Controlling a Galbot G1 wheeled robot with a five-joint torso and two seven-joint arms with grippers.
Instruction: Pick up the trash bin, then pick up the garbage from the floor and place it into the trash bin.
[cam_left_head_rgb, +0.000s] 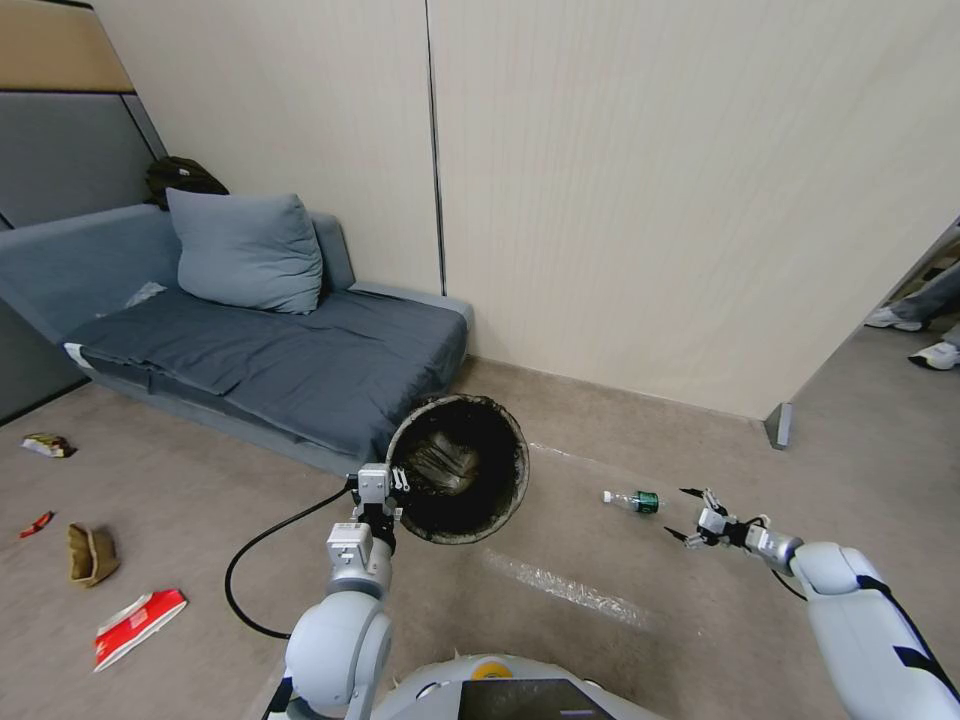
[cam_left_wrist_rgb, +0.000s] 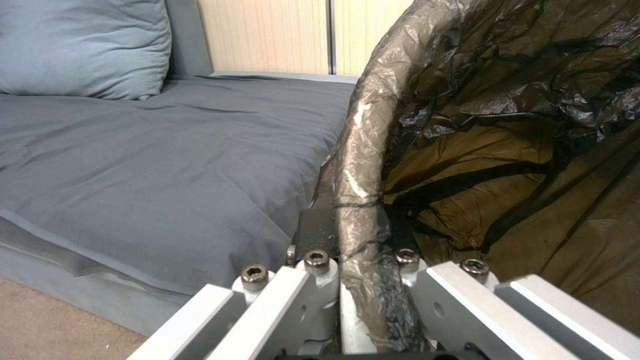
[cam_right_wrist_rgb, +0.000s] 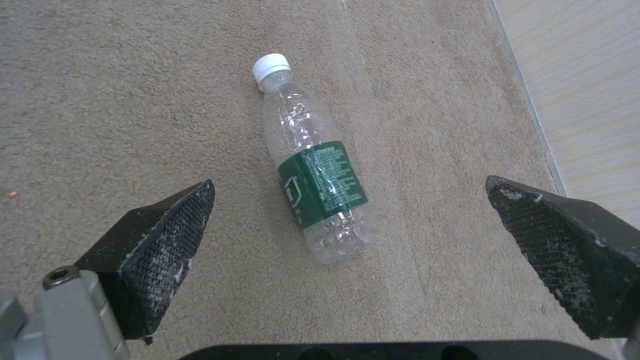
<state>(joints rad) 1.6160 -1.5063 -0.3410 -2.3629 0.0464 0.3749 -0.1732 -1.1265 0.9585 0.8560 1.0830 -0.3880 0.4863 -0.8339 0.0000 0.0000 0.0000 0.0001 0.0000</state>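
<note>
My left gripper (cam_left_head_rgb: 388, 487) is shut on the rim of the trash bin (cam_left_head_rgb: 522, 470) and holds it off the floor, tilted, with its black-lined mouth facing me. In the left wrist view the bag-covered rim (cam_left_wrist_rgb: 363, 165) runs between the fingers of the left gripper (cam_left_wrist_rgb: 360, 237). My right gripper (cam_left_head_rgb: 678, 512) hangs open just right of a clear green-labelled bottle (cam_left_head_rgb: 632, 500) lying on the carpet. In the right wrist view the bottle (cam_right_wrist_rgb: 320, 185) lies between the spread fingers (cam_right_wrist_rgb: 160, 230), untouched. More garbage lies at far left: a yellow wrapper (cam_left_head_rgb: 47, 445), a red scrap (cam_left_head_rgb: 37, 523), a tan paper bag (cam_left_head_rgb: 90, 553) and a red-and-white carton (cam_left_head_rgb: 137, 625).
A grey sofa (cam_left_head_rgb: 300, 370) with a cushion (cam_left_head_rgb: 245, 250) stands against the wall just behind and left of the bin. A black cable (cam_left_head_rgb: 250, 560) loops over the carpet by my left arm. A metal block (cam_left_head_rgb: 780, 425) marks the wall corner at right.
</note>
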